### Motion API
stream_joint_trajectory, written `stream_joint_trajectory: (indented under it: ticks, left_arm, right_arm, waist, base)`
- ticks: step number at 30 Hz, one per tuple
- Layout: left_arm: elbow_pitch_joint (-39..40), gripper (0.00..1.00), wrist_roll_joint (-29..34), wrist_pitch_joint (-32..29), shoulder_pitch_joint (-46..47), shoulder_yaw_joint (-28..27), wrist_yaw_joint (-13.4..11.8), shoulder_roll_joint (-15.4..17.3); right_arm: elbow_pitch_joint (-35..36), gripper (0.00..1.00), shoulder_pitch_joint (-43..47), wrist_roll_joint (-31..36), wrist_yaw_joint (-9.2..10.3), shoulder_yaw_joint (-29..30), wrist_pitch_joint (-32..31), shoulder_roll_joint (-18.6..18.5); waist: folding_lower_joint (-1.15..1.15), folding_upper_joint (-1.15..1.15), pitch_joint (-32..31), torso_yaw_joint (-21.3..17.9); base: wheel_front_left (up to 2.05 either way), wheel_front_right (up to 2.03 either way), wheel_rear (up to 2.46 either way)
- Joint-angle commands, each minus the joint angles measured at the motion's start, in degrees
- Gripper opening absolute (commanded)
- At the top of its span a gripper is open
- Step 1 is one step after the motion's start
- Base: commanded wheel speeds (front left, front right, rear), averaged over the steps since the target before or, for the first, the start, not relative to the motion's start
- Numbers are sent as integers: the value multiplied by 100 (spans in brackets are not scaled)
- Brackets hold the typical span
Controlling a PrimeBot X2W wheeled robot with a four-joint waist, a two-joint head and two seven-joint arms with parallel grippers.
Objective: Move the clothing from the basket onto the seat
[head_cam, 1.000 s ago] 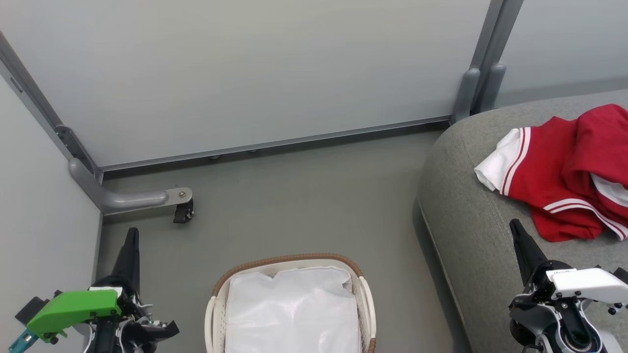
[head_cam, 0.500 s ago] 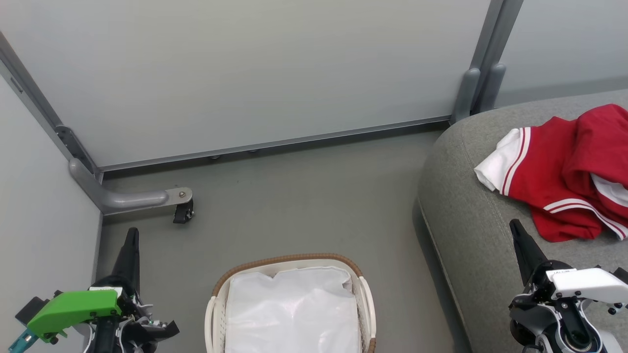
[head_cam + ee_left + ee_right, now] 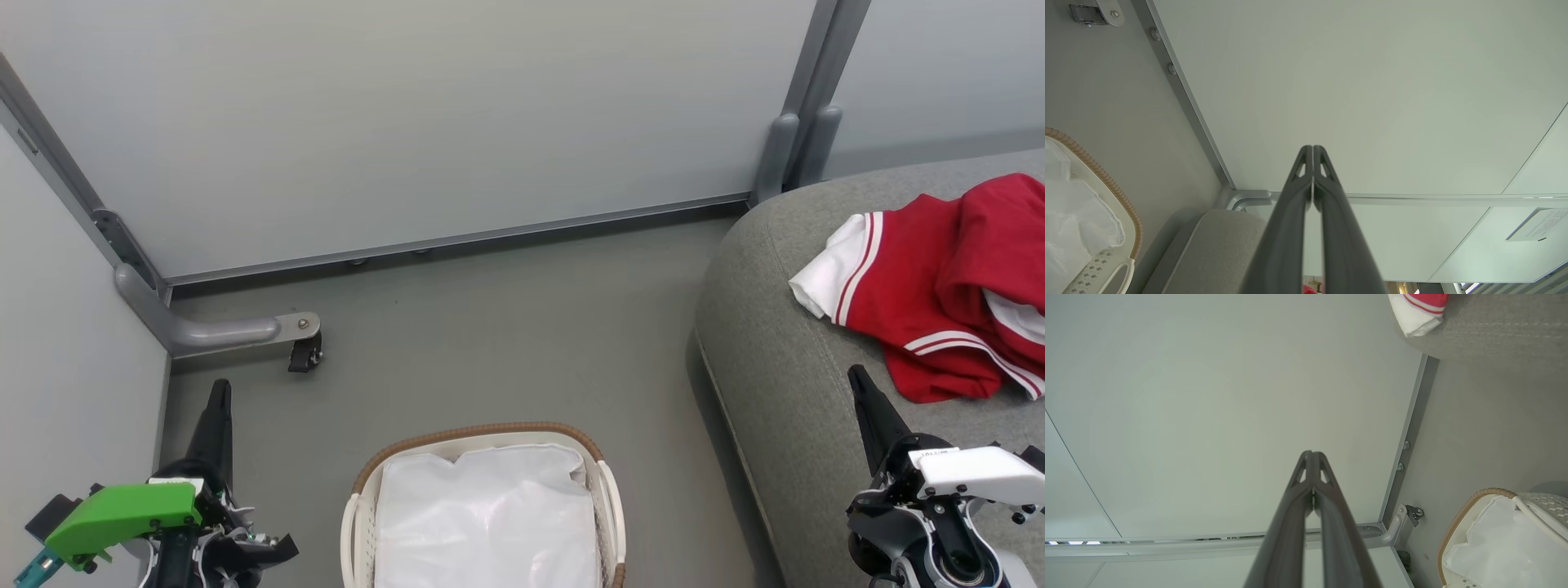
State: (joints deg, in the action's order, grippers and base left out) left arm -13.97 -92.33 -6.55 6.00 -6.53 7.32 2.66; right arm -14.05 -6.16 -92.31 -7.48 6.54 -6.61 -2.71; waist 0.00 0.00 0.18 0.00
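Bare floor (image 3: 645, 359) separates the basket (image 3: 482, 430) from the seat (image 3: 767, 343), which stand apart. The panel wall (image 3: 408, 122) shuts off the far side, and a grey foot bracket (image 3: 233, 331) with a castor juts onto the floor at the left corner. The clothing (image 3: 922, 286) heaps on the seat back from its rounded edge.

The scene is evenly, brightly lit — shadows are kept soft. A faint shadow is cast on the floor (image 3: 522, 327) beside the seat (image 3: 775, 367). Mild sheen is carried by the liner (image 3: 490, 523); the wall rail (image 3: 1188, 106) is bowed by wide-angle distortion.
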Motion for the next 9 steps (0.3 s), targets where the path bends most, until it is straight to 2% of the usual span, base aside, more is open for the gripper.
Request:
stream_joint_trajectory:
  ticks: [1,9]
  left_arm:
    - [5,0,-18,-17,49,-8,32,40]
    - [5,0,-18,-17,49,-8,32,40]
  right_arm:
    - [16,0,-7,-20,-2,9,-7,-32]
    - [16,0,-7,-20,-2,9,-7,-32]
  waist:
    - [0,0,0,0]
    - [0,0,0,0]
  base:
    - [0,0,0]
    - [0,0,0]
